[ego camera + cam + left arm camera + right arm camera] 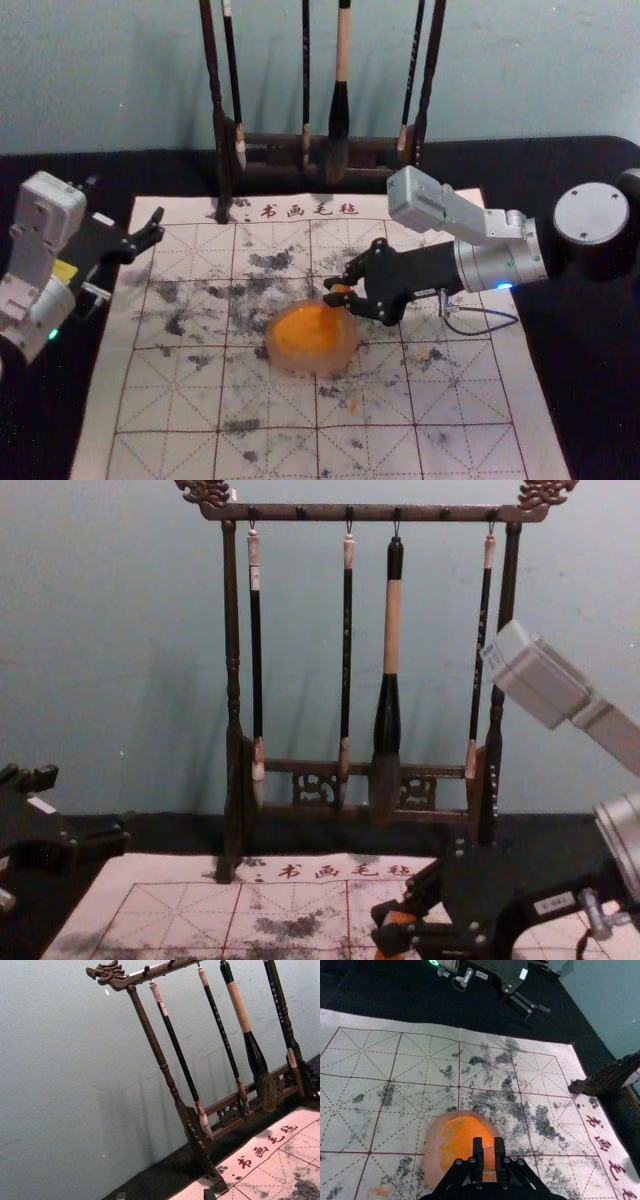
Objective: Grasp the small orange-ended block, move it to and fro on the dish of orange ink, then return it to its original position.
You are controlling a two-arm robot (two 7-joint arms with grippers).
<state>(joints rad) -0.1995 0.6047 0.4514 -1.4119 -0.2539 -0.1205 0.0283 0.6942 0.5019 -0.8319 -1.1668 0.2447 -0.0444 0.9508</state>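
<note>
My right gripper (335,292) is shut on the small block (341,289), above the far right part of the orange ink dish (283,358). The right wrist view has the block (489,1159) pinched between the fingertips of the right gripper (489,1149), with the dish (434,1152) below it; whether its lower end touches the ink cannot be told. In the chest view the block's orange part (401,918) shows at the fingers. My left gripper (148,238) is parked open and empty over the mat's far left corner; its fingertips (210,1194) edge into the left wrist view.
A gridded mat (450,400) with grey ink smudges lies under the dish on a black-covered table (590,400). Behind it stands a dark wooden rack (232,680) with several hanging brushes, a thick brush (391,630) among them.
</note>
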